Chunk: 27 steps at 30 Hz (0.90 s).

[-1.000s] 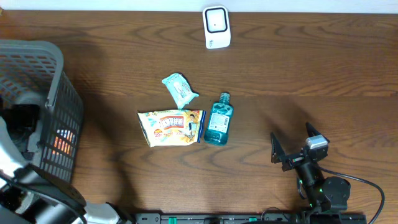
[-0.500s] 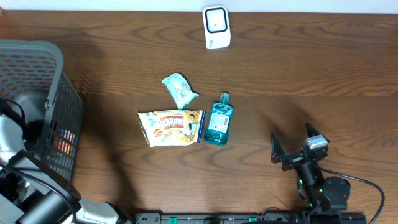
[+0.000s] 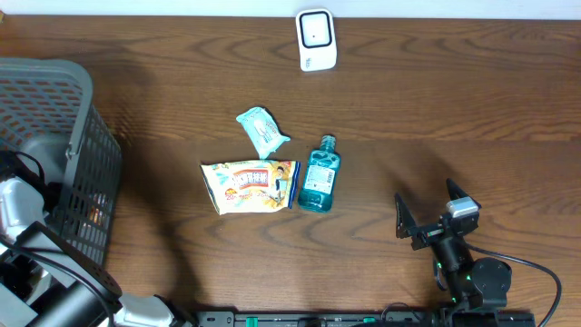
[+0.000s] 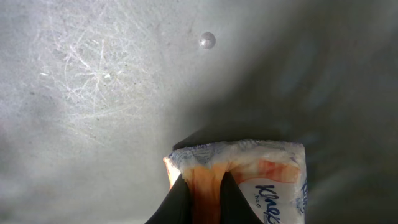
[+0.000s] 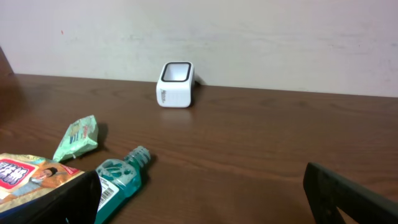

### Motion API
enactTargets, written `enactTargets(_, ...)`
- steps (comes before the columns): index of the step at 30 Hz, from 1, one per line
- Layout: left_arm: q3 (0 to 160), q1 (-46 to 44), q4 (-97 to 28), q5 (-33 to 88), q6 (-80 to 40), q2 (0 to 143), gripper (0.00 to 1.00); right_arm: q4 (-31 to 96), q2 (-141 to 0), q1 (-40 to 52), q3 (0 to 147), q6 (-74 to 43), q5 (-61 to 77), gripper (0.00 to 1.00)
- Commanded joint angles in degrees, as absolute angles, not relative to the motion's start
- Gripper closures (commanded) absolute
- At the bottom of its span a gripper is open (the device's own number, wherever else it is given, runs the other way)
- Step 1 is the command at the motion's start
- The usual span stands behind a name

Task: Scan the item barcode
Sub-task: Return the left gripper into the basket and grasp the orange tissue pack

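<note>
In the nine-o'clock basket [image 3: 82, 118], the left gripper [image 4: 202, 186] pinches one edge of a tissue pack [image 4: 261, 165] (presumably to lift it toward the twelve-o'clock scanner [image 3: 316, 38]); the right gripper [image 3: 427, 211] sits wide open at five o'clock.

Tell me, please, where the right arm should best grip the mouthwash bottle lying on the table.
Probably from above, pinching across the mouthwash bottle near its cap end: it lies flat, and the snack bag crowds one side of its lower body, while the cap end stands clear on both sides.
</note>
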<state>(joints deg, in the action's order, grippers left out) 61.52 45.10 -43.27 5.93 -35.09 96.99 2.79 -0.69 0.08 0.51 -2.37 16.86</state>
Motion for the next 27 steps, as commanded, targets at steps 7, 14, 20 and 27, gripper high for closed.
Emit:
enactTargets(7, 63.5, 45.3, -43.8, 3.5, -34.5, 89.8, 0.93, 3.0, -0.3, 0.5, 0.3, -2.7, 16.6, 0.01)
enactTargets(14, 67.1, 45.3, -36.1, 3.5, -34.6, 68.9, 0.93, 3.0, -0.3, 0.5, 0.3, -2.7, 16.6, 0.01)
enactTargets(20, 67.1, 44.4, -29.8, 16.9, -37.8, 52.6, 0.93, 3.0, -0.3, 0.5, 0.3, -2.7, 16.6, 0.01)
enactTargets(27, 67.1, 32.1, -24.4, 43.2, -38.6, 48.7, 0.93, 3.0, -0.3, 0.5, 0.3, -2.7, 16.6, 0.01)
